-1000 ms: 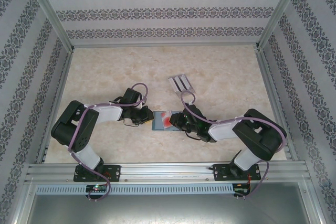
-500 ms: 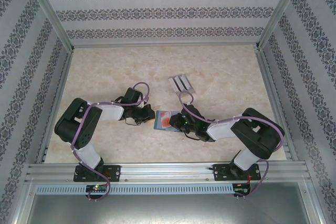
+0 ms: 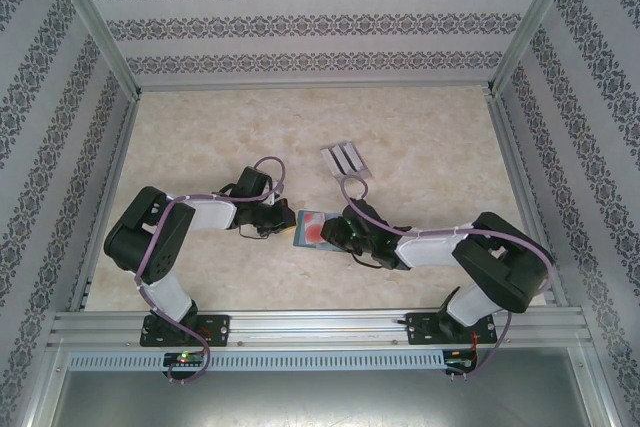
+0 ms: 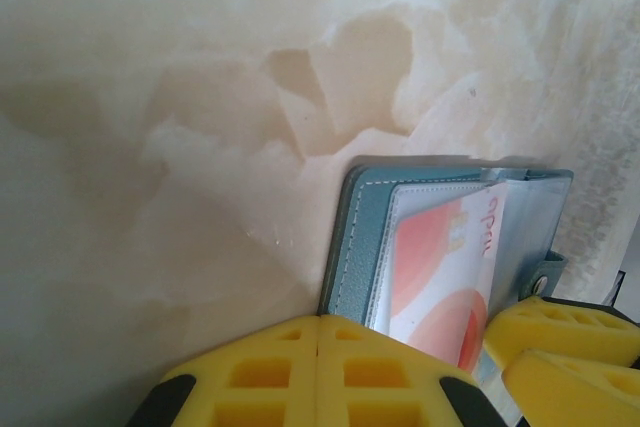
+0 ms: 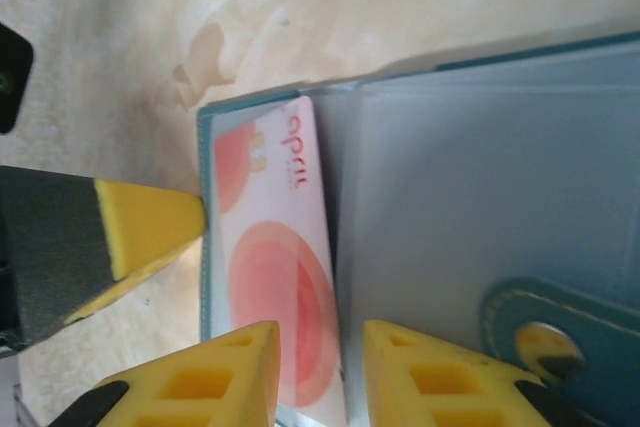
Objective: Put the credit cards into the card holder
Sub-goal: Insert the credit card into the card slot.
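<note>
Mid-table, holder (image 3: 304, 230) lies open, card (image 5: 265, 277) inside; left gripper (image 4: 318, 367), pads pressed together, touches its edge; right gripper (image 5: 321, 377), slightly parted, straddles card's edge

you're looking at a teal-blue card holder (image 4: 350, 247) with pale stitching along its edge and a grey-blue inside. its strap (image 5: 560, 322) is teal too, with a silver stud. the credit card (image 5: 270, 277) is white with salmon-red circles and red lettering. the left gripper (image 4: 318, 367) and the right gripper (image 5: 320, 337) both have bright yellow pads on black fingers. your table (image 3: 200, 137) is cream marble with tan veins. the walls (image 3: 320, 22) are white with bands of grey floral print. the arms (image 3: 205, 214) are black and white, their cables (image 3: 272, 169) purple. the ribbed piece (image 3: 345, 159) is pale grey.
</note>
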